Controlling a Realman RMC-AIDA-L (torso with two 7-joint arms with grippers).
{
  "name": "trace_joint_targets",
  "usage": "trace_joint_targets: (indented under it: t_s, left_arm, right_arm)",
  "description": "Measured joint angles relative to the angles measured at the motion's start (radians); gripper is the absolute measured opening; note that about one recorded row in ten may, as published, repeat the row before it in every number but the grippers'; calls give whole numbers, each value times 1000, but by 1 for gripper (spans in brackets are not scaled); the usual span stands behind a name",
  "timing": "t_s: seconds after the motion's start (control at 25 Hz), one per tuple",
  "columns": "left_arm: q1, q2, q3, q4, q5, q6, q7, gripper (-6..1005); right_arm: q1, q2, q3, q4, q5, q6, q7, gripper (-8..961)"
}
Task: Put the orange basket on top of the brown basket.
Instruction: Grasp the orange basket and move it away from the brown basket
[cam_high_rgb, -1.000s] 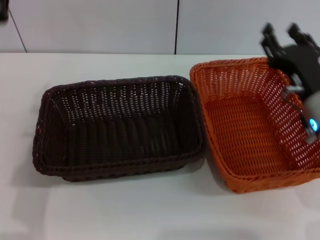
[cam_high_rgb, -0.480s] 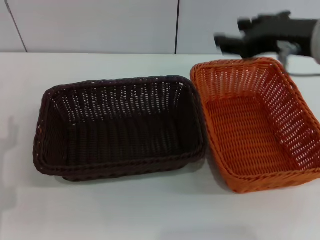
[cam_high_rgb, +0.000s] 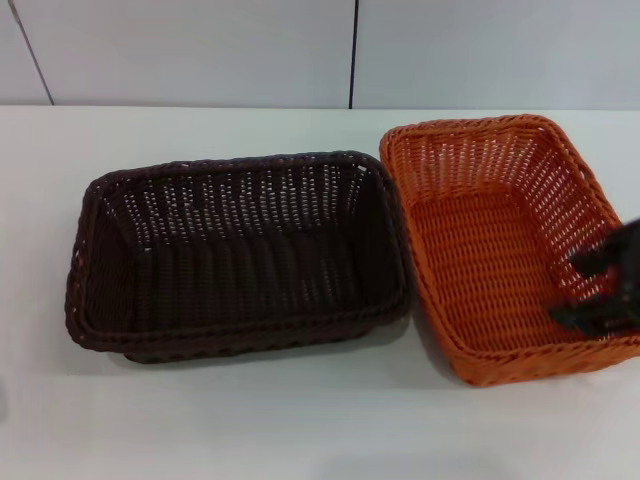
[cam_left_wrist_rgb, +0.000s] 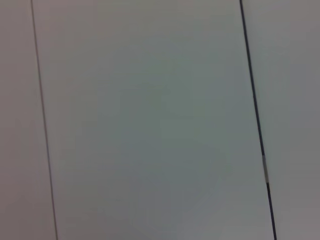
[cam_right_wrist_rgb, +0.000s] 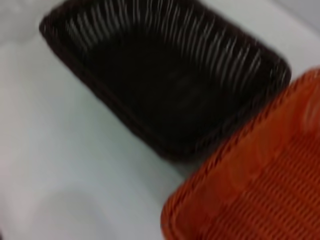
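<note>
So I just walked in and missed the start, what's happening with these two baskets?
The robot is working on stacking them, and nothing is lifted yet. The orange basket sits on the white table right beside the brown basket, both upright and empty. The right gripper is at the orange basket's near right corner, over its rim; whether it has a grip is not clear. The left arm is out of the scene, its wrist camera facing a plain wall.

Even, bright light falls on the white tabletop (cam_high_rgb: 250, 420). The right wrist view is blurred. Soft shadows edge the brown basket (cam_high_rgb: 235, 255).
</note>
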Motion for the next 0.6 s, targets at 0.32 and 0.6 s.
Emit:
trace_joint_targets:
  t_s: [0.32,0.6]
  left_arm:
    - [0,-1,9,1,-17,-4,1,730]
    - [-1,-2,12,-9,-21,-17,1,728]
  right_arm:
    - [41,13,-40,123,-104,-26,-67,586]
    - [58,15,-90,202,-153,20,-100,587]
